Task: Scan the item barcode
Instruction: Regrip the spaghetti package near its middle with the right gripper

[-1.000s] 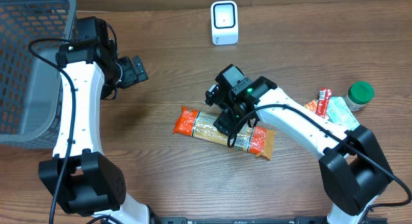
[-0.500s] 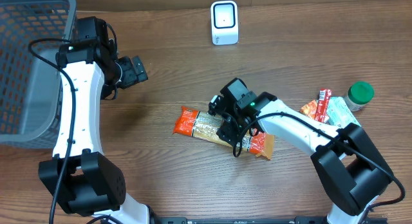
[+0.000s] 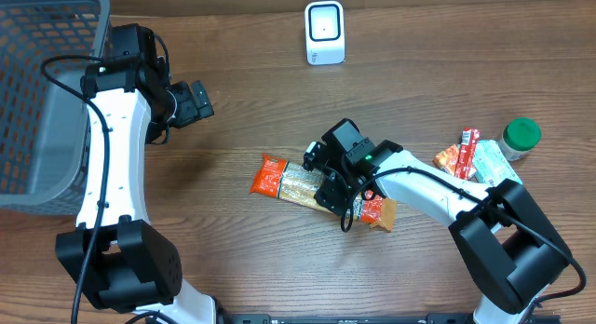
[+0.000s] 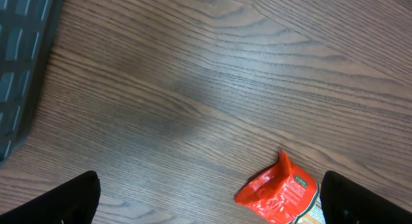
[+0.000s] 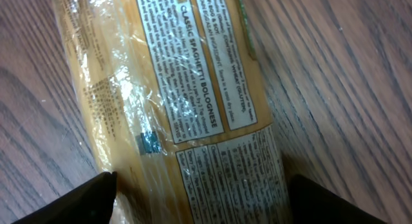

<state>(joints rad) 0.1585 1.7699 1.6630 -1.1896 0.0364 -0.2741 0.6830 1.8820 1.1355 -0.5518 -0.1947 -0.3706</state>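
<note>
Black fingers (image 5: 77, 201) of the right gripper (image 5: 203, 201) were spread, straddling the pack (image 5: 193, 102) across its narrow width; nothing was pinched yet. The pack lay flat on the table (image 3: 233, 259), printed label up, no barcode discernible. A sound grasp probably called for closing squarely near mid-length, since the film looked slippery and the strands inside brittle. The lift would best be kept level, then the coded face turned toward the scanner (image 3: 324, 33), which stood well apart at the far edge. The left gripper (image 4: 212, 201), also spread and holding nothing, hovered near the basket (image 3: 37, 101).
</note>
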